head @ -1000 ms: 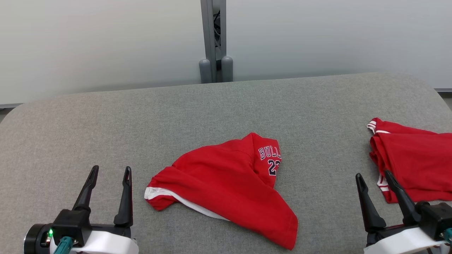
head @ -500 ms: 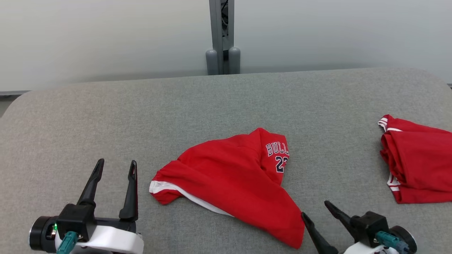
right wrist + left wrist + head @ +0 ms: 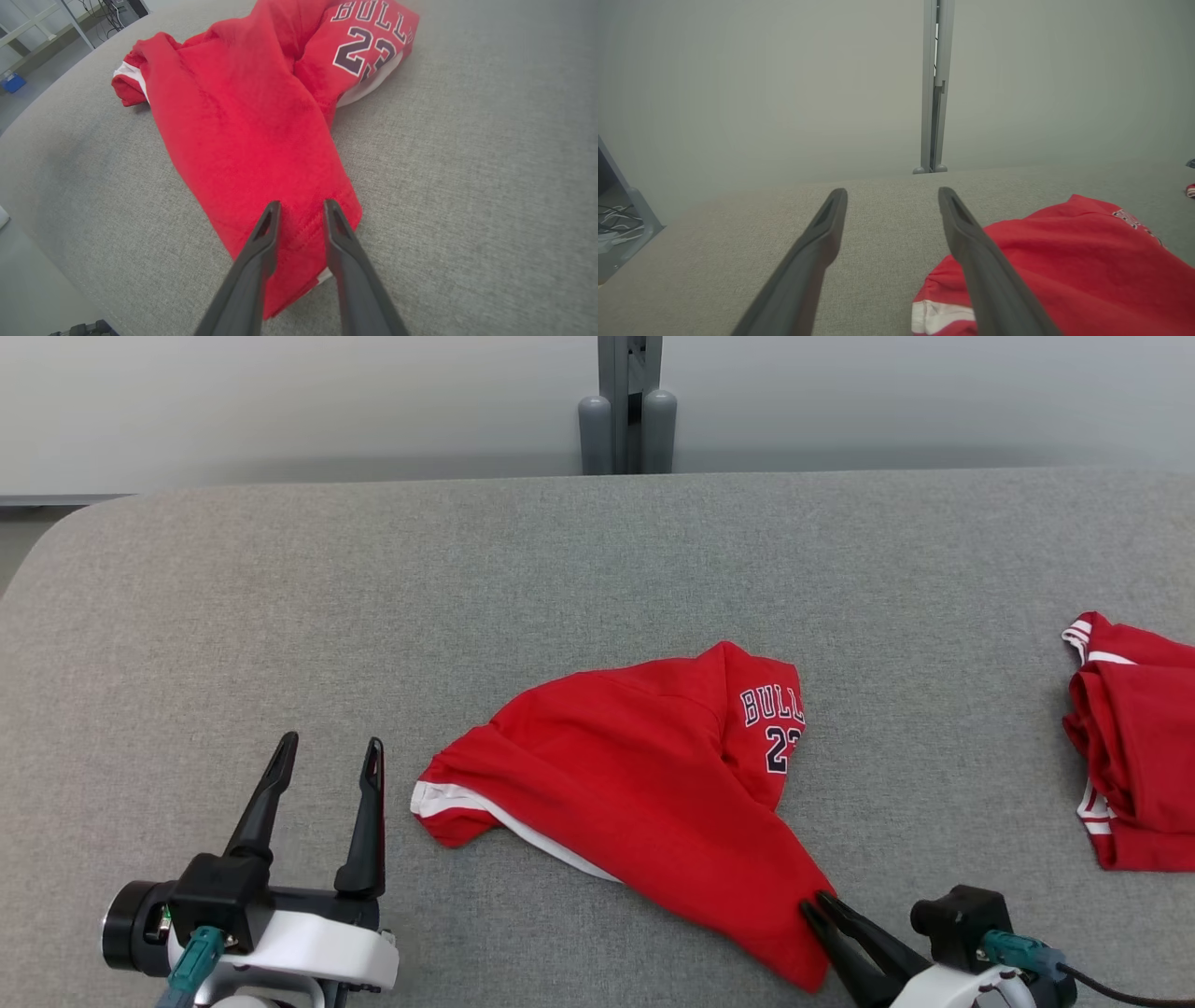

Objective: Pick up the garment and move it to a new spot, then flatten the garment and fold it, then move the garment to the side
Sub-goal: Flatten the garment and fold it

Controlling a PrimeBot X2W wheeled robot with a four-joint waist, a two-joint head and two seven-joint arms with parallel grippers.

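1. At the near corner of the red garment (image 3: 644,775), which lies crumpled near the middle of the grey table (image 3: 560,569), the right gripper (image 3: 816,903) sets its tips over the stitched hem. Its jaws stand narrowly parted, with cloth showing between them and nothing yet pinched.
2. Just beside the garment's white-banded end, the left gripper (image 3: 331,743) hovers with jaws spread wide and empty.
3. Step in hand, as judged: the first pick-up, at the point of grasp. Moving, flattening, folding and setting aside remain.
4. Next move, as judged: close on the corner deep enough to catch the hem, then lift. A shallow bite could slip off the soft knit.
5. Materials: limp red jersey knit, doubled over itself in loose folds, with white trim and dark lettering above a number. The table covering is a coarse grey weave, rounded at the corners.
6. A second red garment (image 3: 1134,747) lies bunched toward the table's right side, well apart.
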